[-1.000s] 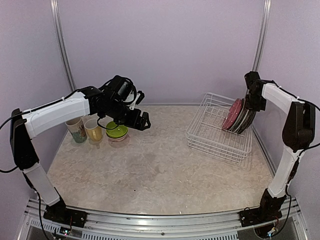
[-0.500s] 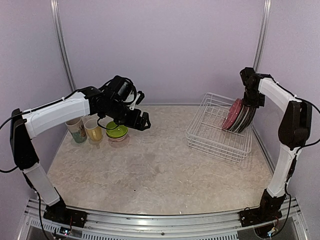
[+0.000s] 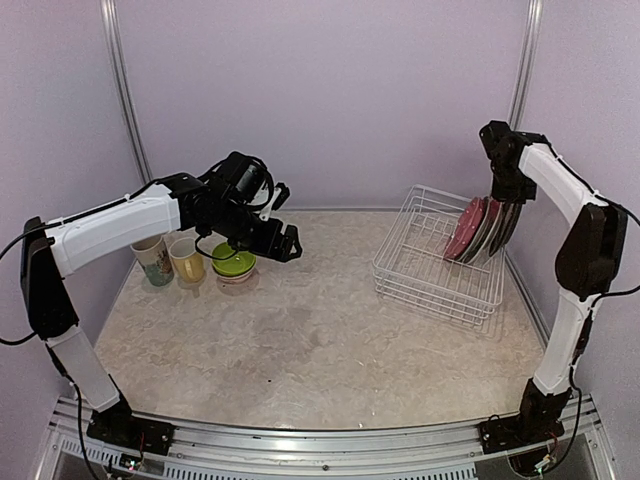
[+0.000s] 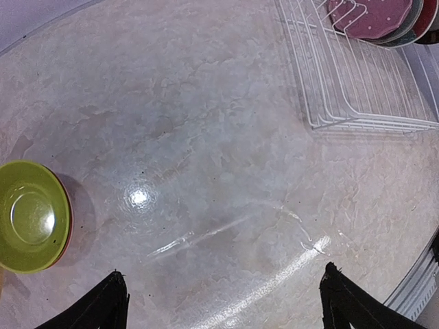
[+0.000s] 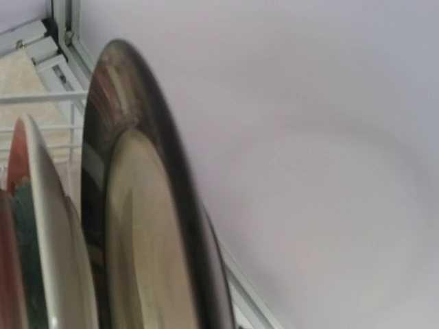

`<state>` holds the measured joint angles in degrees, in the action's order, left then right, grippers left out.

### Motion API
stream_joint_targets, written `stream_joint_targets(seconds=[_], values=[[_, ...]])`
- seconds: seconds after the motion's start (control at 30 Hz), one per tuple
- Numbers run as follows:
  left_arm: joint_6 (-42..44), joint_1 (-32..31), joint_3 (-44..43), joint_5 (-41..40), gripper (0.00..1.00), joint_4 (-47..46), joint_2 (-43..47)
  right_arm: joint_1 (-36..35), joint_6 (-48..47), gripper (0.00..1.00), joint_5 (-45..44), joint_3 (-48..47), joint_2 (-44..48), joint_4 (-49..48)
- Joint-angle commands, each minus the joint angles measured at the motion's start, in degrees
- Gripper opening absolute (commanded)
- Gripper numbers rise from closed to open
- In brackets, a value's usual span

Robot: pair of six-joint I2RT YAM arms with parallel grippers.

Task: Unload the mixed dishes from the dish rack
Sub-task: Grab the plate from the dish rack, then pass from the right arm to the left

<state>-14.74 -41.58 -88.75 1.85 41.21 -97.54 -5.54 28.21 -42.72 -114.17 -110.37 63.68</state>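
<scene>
1. Noting left gripper (image 3: 285, 242) spread wide, empty, at ten o'clock.
2. Dish rack (image 3: 430, 280) sits at two o'clock, dark plate (image 3: 508, 228) upright inside.
3. Right gripper (image 3: 503, 190) is clenched at its rim; grasp unconfirmed. I judge the plate stiff, glossy, breakable: pinch top edge.

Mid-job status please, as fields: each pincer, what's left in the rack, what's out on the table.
left pincer: open, empty, above the table near the green bowl
right pincer: shut, apparently on the dark plate at its top rim
rack: pink plate, flower plate, dark plate, all on edge
table: green bowl, yellow cup, mug, far left
</scene>
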Motion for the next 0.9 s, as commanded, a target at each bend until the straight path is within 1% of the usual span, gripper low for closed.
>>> stream_joint_targets(seconds=[0.0, 0.3, 0.47, 0.57, 0.67, 0.87], values=[[0.0, -0.3, -0.6, 1.4, 0.92, 0.6, -0.8, -1.4, 1.0, 0.00, -8.2, -2.4, 3.4, 3.0], [-0.5, -0.3, -0.7, 2.2, 0.92, 0.7, -0.4, -3.6, 2.1, 0.00, -8.9, -2.8, 8.7, 7.0], [-0.6, -0.4, -0.7, 2.5, 0.92, 0.7, 0.0, -4.1, 2.7, 0.00, -9.4, 0.4, 13.0, 8.0], [-0.7, -0.3, -0.7, 2.5, 0.92, 0.6, 0.4, -4.1, 2.1, 0.00, -8.7, 4.2, 16.5, 6.0], [-0.8, -0.3, -0.6, 2.5, 0.92, 0.5, 0.7, -4.1, 1.6, 0.00, -6.1, 6.2, 20.1, 4.1], [-0.9, -0.3, -0.6, 2.5, 0.92, 0.5, 0.7, -4.1, -1.2, 0.00, 4.3, 11.4, 29.3, -3.8]])
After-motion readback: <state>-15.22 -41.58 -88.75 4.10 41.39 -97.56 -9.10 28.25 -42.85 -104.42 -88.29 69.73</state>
